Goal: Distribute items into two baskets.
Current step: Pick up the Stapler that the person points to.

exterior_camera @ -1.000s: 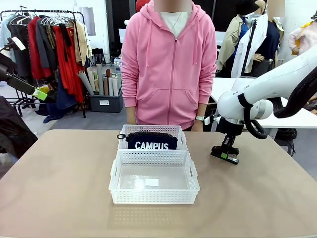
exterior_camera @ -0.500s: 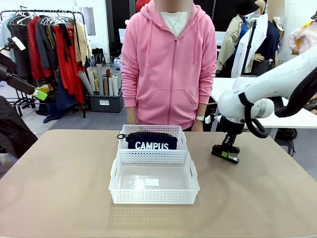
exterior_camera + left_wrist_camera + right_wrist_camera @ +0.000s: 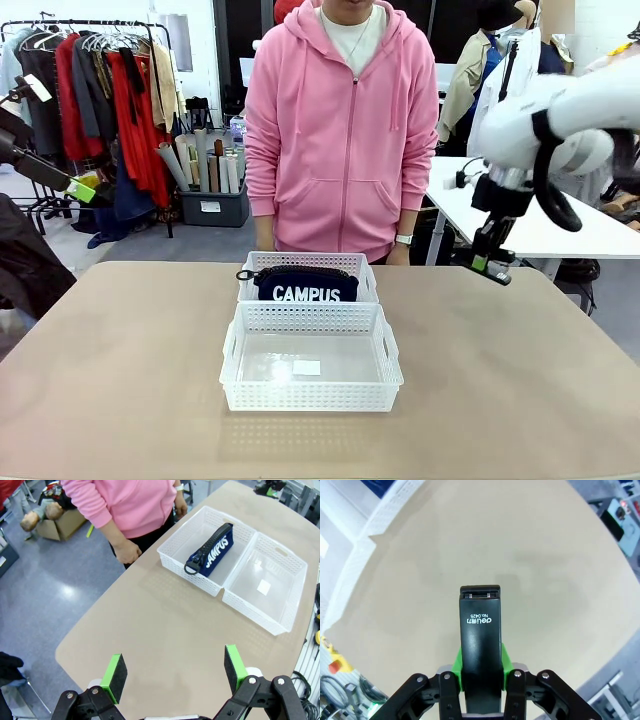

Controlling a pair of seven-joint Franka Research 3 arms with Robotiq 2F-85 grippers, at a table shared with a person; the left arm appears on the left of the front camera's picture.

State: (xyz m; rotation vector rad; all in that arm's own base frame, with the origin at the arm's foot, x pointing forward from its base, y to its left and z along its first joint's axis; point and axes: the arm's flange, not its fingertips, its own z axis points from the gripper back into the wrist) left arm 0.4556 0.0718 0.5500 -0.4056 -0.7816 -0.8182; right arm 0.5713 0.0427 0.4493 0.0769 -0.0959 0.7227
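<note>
Your right gripper [image 3: 480,667] is pinching the black desk stapler [image 3: 480,645] between its green pads, lifted high above the tan table [image 3: 520,380] on the right side. It's a stiff, hard body, smooth plastic, likely a bit slick, so keep that grip at mid-length where the pads sit. The navy blue soft zip pouch with white "CAMPUS" lettering [image 3: 305,285] lies in the far white lattice plastic basket [image 3: 307,263], close to the person in the pink hoodie [image 3: 340,130]. The near white lattice basket [image 3: 310,370] holds nothing but a small label. Your left gripper [image 3: 175,672] hangs spread wide, holding nothing
</note>
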